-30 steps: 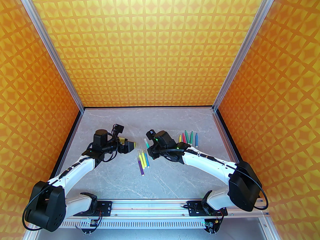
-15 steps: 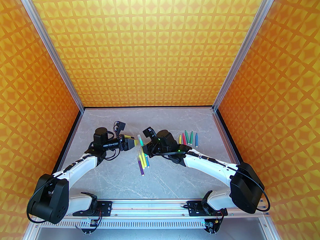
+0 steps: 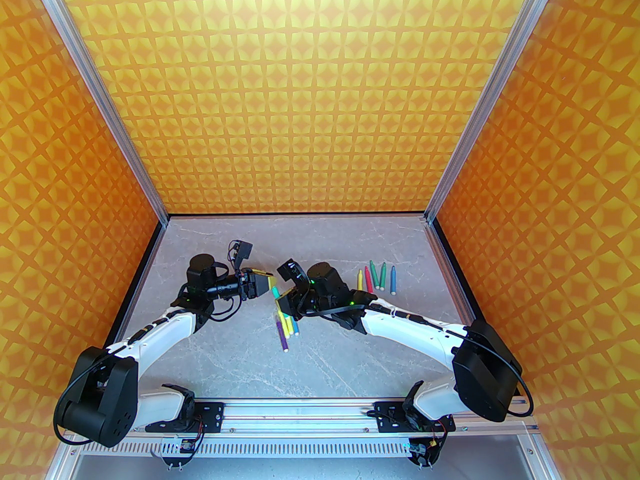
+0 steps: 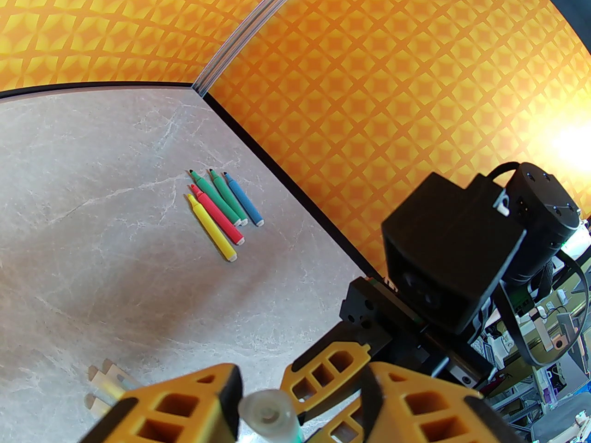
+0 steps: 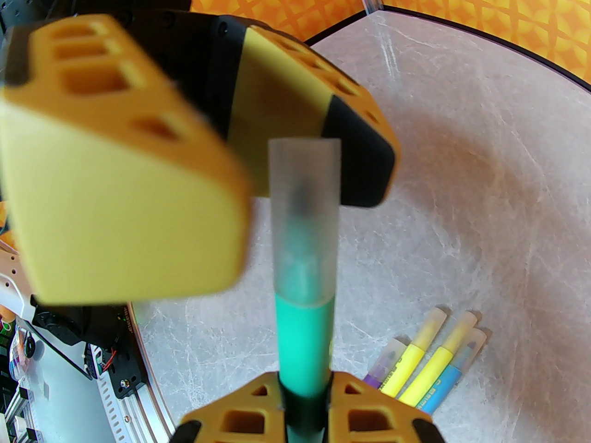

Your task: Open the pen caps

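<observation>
Narrowing left end effector (image 4: 298, 388) flanks frosted tubular cap (image 5: 304, 201) on green pen (image 5: 304, 339).

Robotics test cell in a laboratory. Two robot arms (image 3: 150, 333) are bolted to an aluminium rail (image 3: 300, 410) at the table (image 3: 240, 363) edge. Framed orange patterned walls (image 3: 320, 93) enclose it, and cluttered workbenches (image 4: 549, 326) stand beyond.

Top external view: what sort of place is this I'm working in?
Probably a purpose-built robot test cell in a lab: orange patterned wall panels in aluminium framing box in a marble-look tabletop, and a cluttered workbench shows beyond it in the left wrist view.
</observation>
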You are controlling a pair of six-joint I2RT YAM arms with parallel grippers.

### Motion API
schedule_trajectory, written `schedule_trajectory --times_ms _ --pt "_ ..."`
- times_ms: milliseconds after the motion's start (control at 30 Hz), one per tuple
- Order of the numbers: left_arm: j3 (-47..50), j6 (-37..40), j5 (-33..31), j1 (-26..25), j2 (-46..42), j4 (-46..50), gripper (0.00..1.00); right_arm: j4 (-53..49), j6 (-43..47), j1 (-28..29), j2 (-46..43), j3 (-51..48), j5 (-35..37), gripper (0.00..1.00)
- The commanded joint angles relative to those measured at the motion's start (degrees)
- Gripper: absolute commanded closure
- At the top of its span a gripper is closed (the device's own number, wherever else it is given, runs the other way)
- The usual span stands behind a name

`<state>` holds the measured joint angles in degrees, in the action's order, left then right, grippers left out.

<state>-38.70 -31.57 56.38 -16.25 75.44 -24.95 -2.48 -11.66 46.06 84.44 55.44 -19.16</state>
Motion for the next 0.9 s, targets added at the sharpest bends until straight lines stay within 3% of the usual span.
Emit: schedule_trajectory --times_ms 0,200,467,667,867 --pt "-1.47 -0.38 1.36 -0.66 0.41 -1.24 0.6 1.63 1.1 0.3 0.09 1.69 -1.11 1.0" --pt "-1.63 -0.33 1.54 -0.84 0.55 -1.24 0.64 2.03 1.07 0.34 0.02 1.52 -0.93 1.0" --pt "-2.52 -0.42 1.63 -0.91 1.11 -0.54 0.8 2.43 1.45 0.33 -0.12 1.14 -0.37 1.0" --pt "-3.22 -1.36 1.63 -1.03 2.07 -0.79 0.9 5.04 1.33 0.34 -0.53 -0.3 -0.13 0.65" --pt "-3.75 -3.03 1.87 -1.06 2.45 -2.12 0.93 7.72 0.47 0.34 1.47 -0.73 -1.03 0.62"
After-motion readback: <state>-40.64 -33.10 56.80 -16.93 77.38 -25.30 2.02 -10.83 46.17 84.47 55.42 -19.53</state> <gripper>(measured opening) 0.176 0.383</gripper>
